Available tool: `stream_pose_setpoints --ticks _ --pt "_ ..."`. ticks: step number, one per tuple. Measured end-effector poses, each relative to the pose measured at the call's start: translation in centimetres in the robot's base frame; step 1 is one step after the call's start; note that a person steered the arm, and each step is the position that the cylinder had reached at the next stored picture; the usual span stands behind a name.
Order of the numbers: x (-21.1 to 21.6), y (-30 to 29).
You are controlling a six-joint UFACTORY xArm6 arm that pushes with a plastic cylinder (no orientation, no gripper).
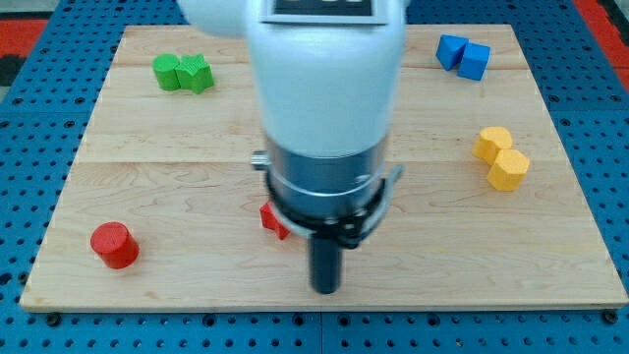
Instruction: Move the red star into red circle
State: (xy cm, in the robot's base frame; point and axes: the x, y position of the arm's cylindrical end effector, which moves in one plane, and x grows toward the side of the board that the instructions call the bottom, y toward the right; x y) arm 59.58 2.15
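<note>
The red star (272, 219) lies near the board's middle, mostly hidden behind the arm's white and dark body; only its left part shows. The red circle (114, 244), a short red cylinder, stands at the view's lower left. My tip (325, 290) is the lower end of the dark rod, just right of and below the red star, close to it. Whether it touches the star I cannot tell. The red circle is far to the tip's left.
Two green blocks (183, 73) sit together at the upper left. Two blue blocks (463, 55) sit at the upper right. Two yellow blocks (502, 157) sit at the right. The wooden board (147, 167) lies on a blue pegboard.
</note>
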Motion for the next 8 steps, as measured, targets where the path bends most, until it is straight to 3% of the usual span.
stream_pose_setpoints --ticks 1,2,5,8 --pt "-1.9 8.0" --pt "-5.3 8.1" --pt "-15.1 3.7" --pt "-14.9 0.1"
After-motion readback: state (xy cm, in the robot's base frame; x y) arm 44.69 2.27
